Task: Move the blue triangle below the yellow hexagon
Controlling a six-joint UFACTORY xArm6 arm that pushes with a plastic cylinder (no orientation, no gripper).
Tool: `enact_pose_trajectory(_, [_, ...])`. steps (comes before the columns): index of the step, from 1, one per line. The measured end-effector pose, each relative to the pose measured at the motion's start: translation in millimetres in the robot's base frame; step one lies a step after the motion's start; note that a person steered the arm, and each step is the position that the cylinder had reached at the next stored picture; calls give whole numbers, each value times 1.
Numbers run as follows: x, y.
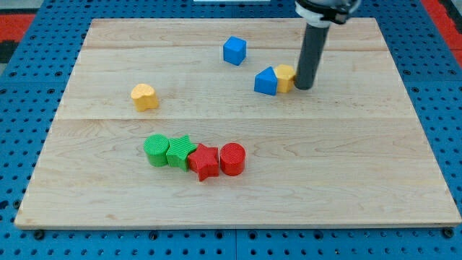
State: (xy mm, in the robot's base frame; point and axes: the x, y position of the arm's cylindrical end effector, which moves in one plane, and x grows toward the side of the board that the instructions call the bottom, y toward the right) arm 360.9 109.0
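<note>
Rod tip beside the yellow hexagon, blue triangle on its other side.

Camera view: my tip (304,87) touches the yellow hexagon (285,77) from the view's right; it holds nothing, being a bare rod. The blue triangle (266,81) touches the hexagon's left side, in the wooden board's (346,173) upper middle.

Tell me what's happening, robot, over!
My tip sits right of the yellow hexagon, touching or nearly. Blue triangle pressed against the hexagon's left, not yet below it. Nothing blocking; blue cube sits farther up-left.
</note>
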Motion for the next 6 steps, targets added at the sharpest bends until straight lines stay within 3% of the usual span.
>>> enact_pose_trajectory(1, [-35, -84])
enact_pose_trajectory(2, [-45, -63])
enact_pose_trajectory(3, [6, -13])
enact_pose_trajectory(4, [29, -80])
enact_pose_trajectory(6, [-6, -112])
